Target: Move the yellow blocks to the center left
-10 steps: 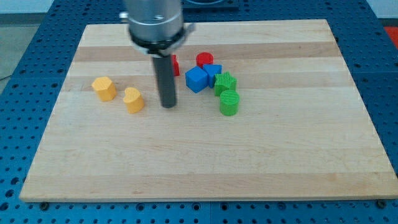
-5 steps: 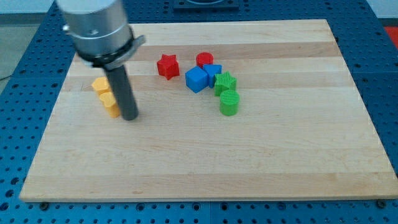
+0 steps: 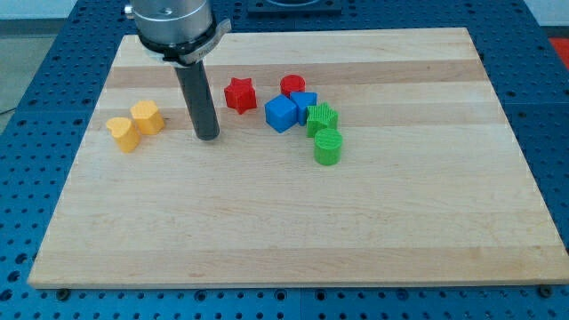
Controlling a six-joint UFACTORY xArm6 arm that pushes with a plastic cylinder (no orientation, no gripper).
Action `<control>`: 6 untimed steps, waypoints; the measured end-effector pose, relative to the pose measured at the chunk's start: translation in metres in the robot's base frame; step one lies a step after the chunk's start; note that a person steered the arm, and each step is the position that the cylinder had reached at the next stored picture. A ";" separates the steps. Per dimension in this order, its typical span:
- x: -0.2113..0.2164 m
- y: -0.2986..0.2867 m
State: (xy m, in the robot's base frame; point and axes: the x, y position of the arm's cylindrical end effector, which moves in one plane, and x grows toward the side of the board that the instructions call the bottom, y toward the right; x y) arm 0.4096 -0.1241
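A wooden board (image 3: 293, 222) lies on a blue perforated table (image 3: 551, 107). From the view's top, the arm's grey cylindrical housing (image 3: 172, 25) reaches down over the board's upper left part and ends in a straight dark rod, held almost upright. My tip (image 3: 207, 137) rests on the board in bare wood, touching no block. There are no jaws on this arm, only the rod, so nothing is held.

Two yellow blocks sit side by side at the board's left edge, about halfway up. The yellow block nearer the edge (image 3: 123, 133) touches or nearly touches the second yellow block (image 3: 148, 116), which lies slightly higher and to its right. Both are well to the left of my tip.

To the right of my tip is a red star block (image 3: 239, 93). Further right is a tight cluster: a red cylinder (image 3: 292, 85), two blue cubes (image 3: 281, 113) (image 3: 305, 101), and two green ridged blocks (image 3: 322, 118) (image 3: 328, 147).
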 end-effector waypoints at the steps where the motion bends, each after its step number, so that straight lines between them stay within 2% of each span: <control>1: -0.017 -0.018; 4: -0.018 -0.092; 5: -0.018 -0.080; 6: 0.007 -0.022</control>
